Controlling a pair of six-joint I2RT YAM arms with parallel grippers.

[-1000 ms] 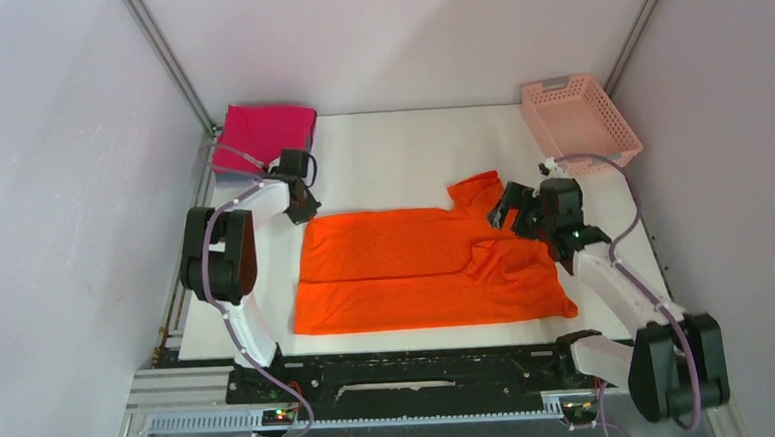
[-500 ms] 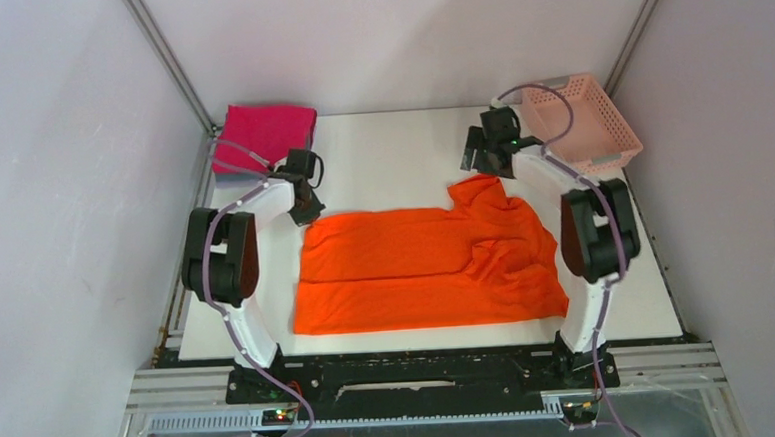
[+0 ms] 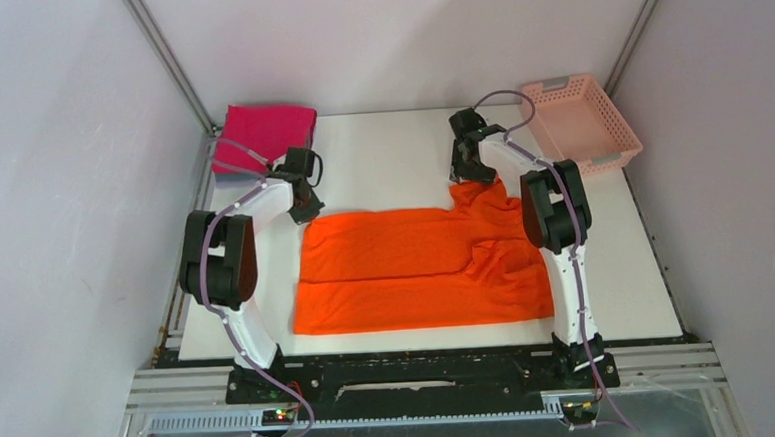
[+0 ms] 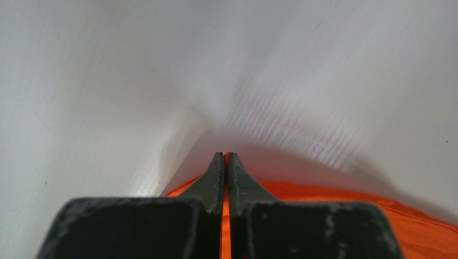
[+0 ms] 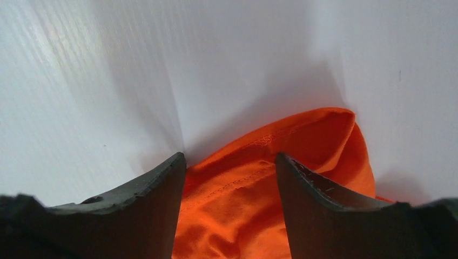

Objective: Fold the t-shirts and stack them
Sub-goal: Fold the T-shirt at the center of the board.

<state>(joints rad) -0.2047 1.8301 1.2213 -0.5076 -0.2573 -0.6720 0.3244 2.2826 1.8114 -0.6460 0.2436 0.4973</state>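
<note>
Seen from above, the orange t-shirt [image 3: 421,267] is lying across the middle of the white table [image 3: 390,153], partly folded lengthwise, with one sleeve sticking out towards the far side. Its far left corner is being met by the left gripper [image 3: 305,208]. Its sleeve is being reached by the right gripper [image 3: 464,169], and the shirt's right edge is being partly covered by that arm. A folded pink t-shirt [image 3: 264,135] is sitting at the far left corner, just behind the left arm. A pale pink basket [image 3: 579,123] is standing at the far right corner, well apart from the orange cloth.

In the left wrist view, the left gripper [image 4: 226,157] is being held pressed together, with a thin strip of the orange t-shirt [image 4: 324,199] being pinched between its jaws, low over the table [image 4: 162,81].

In the right wrist view, the right gripper [image 5: 229,156] is being held spread, with the sleeve of the orange t-shirt [image 5: 302,140] lying between and beyond its jaws on the table [image 5: 108,70]. Nothing is being pinched there.
</note>
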